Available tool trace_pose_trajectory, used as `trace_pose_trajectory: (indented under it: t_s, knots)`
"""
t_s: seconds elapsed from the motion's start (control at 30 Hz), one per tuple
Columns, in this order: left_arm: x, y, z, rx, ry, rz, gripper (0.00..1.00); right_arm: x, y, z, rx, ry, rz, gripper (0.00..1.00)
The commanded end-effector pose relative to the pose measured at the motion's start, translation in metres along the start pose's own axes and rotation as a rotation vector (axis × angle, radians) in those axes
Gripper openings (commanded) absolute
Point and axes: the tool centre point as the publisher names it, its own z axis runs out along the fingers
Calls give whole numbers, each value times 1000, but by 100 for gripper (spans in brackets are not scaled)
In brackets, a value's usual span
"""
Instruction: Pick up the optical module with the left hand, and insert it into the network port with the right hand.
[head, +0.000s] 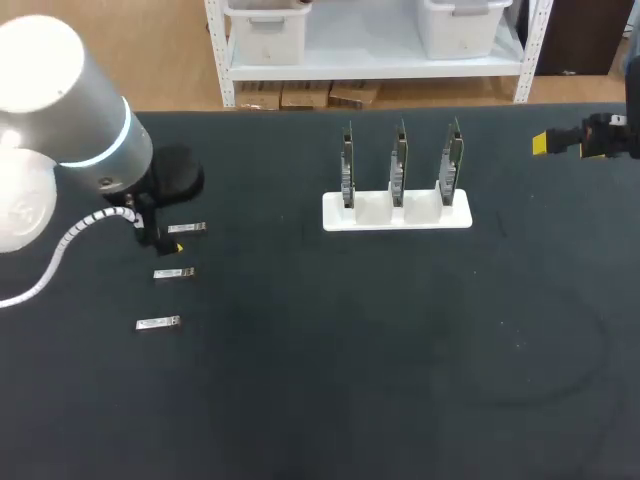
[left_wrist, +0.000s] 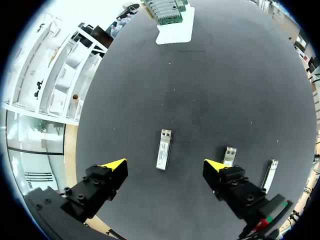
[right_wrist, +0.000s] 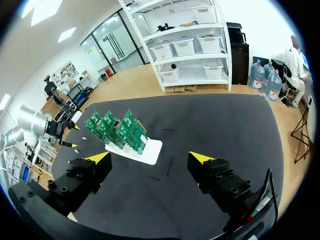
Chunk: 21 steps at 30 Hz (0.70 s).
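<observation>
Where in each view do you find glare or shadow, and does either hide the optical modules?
Head view: the left arm's pale casing glares, but the dark table reflects nothing, so the three optical modules stand out. Left wrist view: the module ahead of the open fingers is evenly lit; the white stand is bright. Right wrist view: no shadow hides the green boards.

Black table top (head: 330, 400), matte, with a faint ring-shaped scuff toward the right front. White slotted stand (head: 420, 213) at the far middle (three slots, side by side). One spare module (head: 173, 272) and a second spare module (head: 158, 323) lie flat at the left, apart, roughly parallel.
</observation>
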Motion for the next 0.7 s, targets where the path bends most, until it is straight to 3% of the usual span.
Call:
trace_pose_trajectory:
  t_s: [0.03, 0.37, 0.7]
  knots:
    - [-6, 4, 4, 6, 8, 6, 100, 0, 0, 0, 0, 0, 0, 100]
    - [-6, 17, 11, -37, 93, 85, 100, 0, 0, 0, 0, 0, 0, 100]
    - [0, 17, 17, 37, 166, 87, 100, 0, 0, 0, 0, 0, 0, 100]
